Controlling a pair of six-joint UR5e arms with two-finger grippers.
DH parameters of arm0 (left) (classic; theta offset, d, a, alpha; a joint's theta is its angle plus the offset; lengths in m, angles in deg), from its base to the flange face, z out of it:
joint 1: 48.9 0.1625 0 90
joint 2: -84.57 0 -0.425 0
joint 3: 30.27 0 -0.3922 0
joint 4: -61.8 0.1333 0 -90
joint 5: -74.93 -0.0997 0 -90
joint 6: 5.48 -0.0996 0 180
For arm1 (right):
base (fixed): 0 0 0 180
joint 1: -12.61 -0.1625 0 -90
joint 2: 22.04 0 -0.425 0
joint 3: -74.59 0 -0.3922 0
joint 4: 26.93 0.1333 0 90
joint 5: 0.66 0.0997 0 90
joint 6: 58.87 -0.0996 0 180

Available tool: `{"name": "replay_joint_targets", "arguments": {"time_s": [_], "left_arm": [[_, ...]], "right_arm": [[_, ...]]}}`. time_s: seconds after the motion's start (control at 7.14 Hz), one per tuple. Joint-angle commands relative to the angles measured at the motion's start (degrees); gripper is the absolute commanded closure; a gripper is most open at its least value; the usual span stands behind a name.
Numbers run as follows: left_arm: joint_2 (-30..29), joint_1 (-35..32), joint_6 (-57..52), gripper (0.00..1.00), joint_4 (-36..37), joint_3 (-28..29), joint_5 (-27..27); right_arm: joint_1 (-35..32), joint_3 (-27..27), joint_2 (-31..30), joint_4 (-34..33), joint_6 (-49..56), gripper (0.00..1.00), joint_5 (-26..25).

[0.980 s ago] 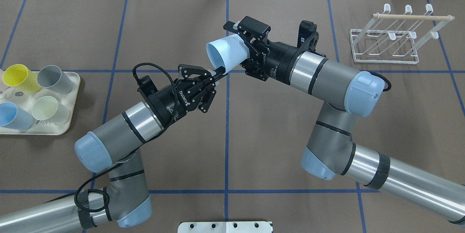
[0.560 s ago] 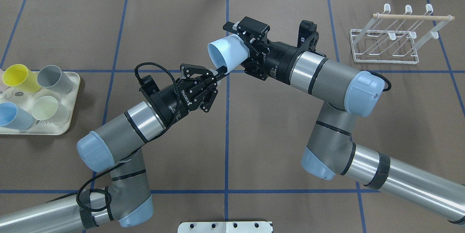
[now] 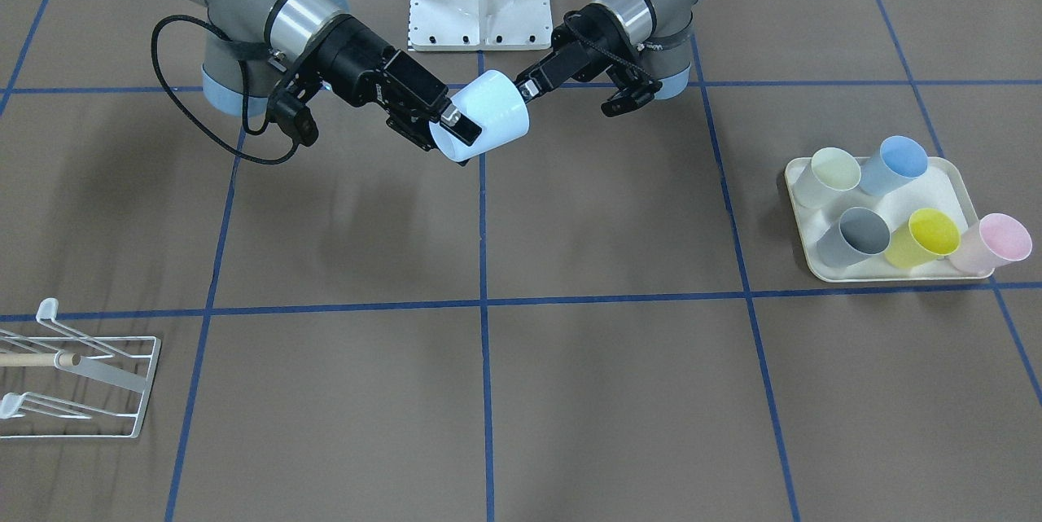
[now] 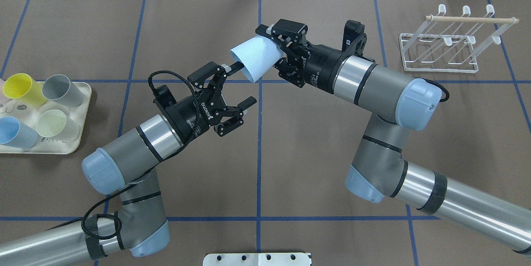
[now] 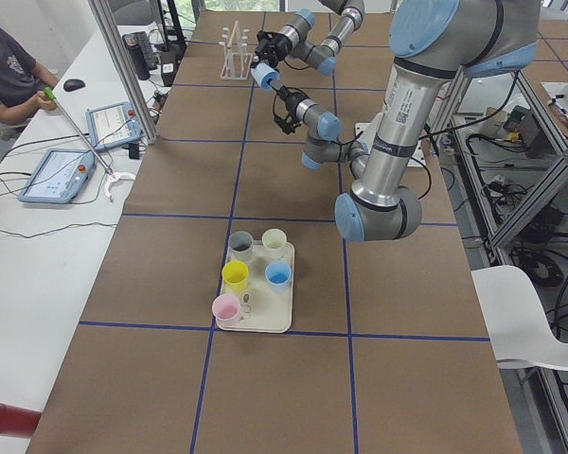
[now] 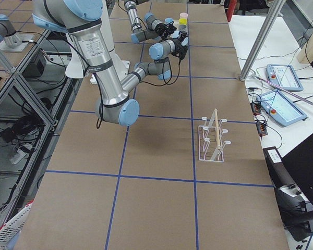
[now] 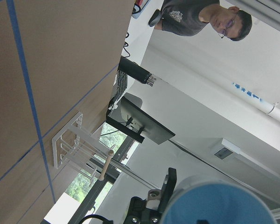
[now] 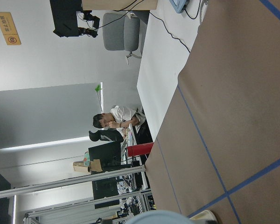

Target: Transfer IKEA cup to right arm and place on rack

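Right hand (image 4: 277, 50), out past the middle of the desk (image 4: 315, 166), is clamped on the narrow bottom end of the pale blue IKEA cup (image 4: 254, 62), one finger on either side of it. The cup hangs in the air above the brown paper, tipped on its side, with its wide mouth turned toward the left arm (image 4: 132, 150). Left hand (image 4: 242, 84) sits just in front of that mouth with its fingers spread wide apart and nothing between them. Its upper finger (image 4: 232, 67) reaches right up to the rim, and I cannot tell whether it touches or only comes very close; the lower one is clear of the cup. Both arms bend inward and meet near the blue tape line (image 4: 259, 166) running down the centre.

Off toward the far corner on the robot's right stands the white wire rack (image 4: 447, 40), its wooden dowel (image 4: 468, 19) across the top, well apart from the cup and the right arm (image 4: 369, 83). At the opposite end a cream tray (image 4: 84, 108) carries other cups: yellow (image 4: 18, 87), grey (image 4: 62, 89), pale green (image 4: 52, 124) and blue (image 4: 14, 131), plus a pink one (image 3: 993, 241) at the tray's corner, seen from the front.
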Motion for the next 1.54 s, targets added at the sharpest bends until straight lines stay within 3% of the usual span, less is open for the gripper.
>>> {"name": "replay_joint_targets", "arguments": {"time_s": [0.0,0.28,0.56,0.7,0.84,1.12,1.26,1.4], "left_arm": [[0.1,0.0,0.0,0.0,-0.1,-0.1,0.1],[0.6,-0.2,-3.0,0.0,-0.1,-0.2,0.4],[1.8,-2.3,-13.7,0.0,1.5,-1.6,4.7],[4.0,-4.5,-17.1,0.0,6.6,-5.2,7.8],[5.8,-7.7,-18.5,0.0,16.3,-10.8,12.4],[6.1,-11.4,-24.2,0.0,40.9,-22.5,14.9],[5.8,-11.4,-30.3,0.0,54.2,-28.3,15.0],[5.4,-11.5,-34.1,0.0,62.7,-31.3,15.0]], "right_arm": [[-2.5,-0.1,-0.8,-0.1,0.3,1.0,0.0],[-7.5,-2.4,-0.8,-0.4,3.0,1.0,0.0],[-12.4,-6.0,-0.8,-0.7,8.9,1.0,0.6],[-15.1,-6.1,-0.7,-5.5,14.9,1.0,0.7],[-17.2,-5.7,-0.6,-11.1,22.0,1.0,0.7],[-23.1,-5.4,-2.5,-19.1,31.0,1.0,-0.6],[-25.8,-5.4,-4.3,-20.5,38.2,1.0,-1.9],[-27.5,-5.4,-7.1,-20.7,42.5,1.0,-5.0]]}}
